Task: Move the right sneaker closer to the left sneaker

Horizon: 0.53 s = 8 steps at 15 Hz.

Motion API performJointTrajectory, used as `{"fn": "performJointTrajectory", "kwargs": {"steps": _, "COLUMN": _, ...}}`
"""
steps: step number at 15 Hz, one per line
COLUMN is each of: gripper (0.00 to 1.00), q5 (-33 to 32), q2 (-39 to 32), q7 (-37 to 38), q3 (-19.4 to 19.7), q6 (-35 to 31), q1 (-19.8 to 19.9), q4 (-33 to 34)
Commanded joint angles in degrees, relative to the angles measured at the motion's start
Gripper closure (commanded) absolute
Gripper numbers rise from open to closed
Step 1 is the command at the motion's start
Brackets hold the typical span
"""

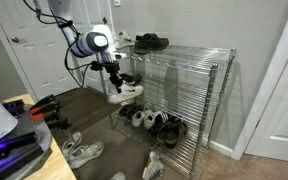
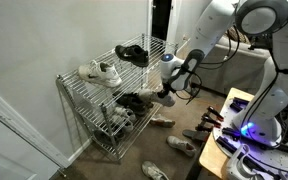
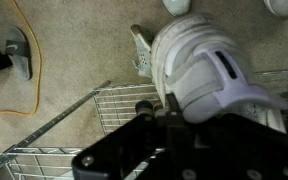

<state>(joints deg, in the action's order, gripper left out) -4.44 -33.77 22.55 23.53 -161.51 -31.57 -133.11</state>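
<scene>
Wrist view, fingers pinching the right sneaker, over edge of wire shelf.

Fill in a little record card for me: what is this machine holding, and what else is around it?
Setting: carpeted room with a wire shoe rack
Held item: white sneaker, at the rack's open edge
Jaws: look closed on the white sneaker; the contact itself is hidden
Top shelf: black and white shoes
Bottom shelf: several shoes
Floor: loose pale sneakers
</scene>
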Motion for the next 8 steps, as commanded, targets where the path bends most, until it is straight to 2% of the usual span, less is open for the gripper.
{"fn": "performJointTrajectory", "kwargs": {"steps": 1, "gripper": 0.96, "q5": -6.95, "q2": 7.83, "q7": 4.24, "q3": 2.68, "q6": 6.38, "q1": -2.45, "q4": -5.48}}
{"fn": "performJointTrajectory", "kwargs": {"steps": 4, "gripper": 0.96, "q5": -14.17, "q2": 12.83, "q7": 9.01, "q3": 3.28, "q6": 16.71, "q1": -3.03, "q4": -6.43}}
{"fn": "performJointTrajectory", "kwargs": {"steps": 6, "gripper": 0.96, "q5": -19.1, "q2": 17.04, "q7": 12.79, "q3": 1.32, "q6": 24.4, "q1": -1.41, "q4": -6.76}}
{"fn": "performJointTrajectory", "kwargs": {"steps": 8, "gripper": 0.96, "q5": -22.49, "q2": 21.28, "q7": 15.21, "q3": -2.22, "q6": 30.98, "q1": 1.66, "q4": -6.99}}
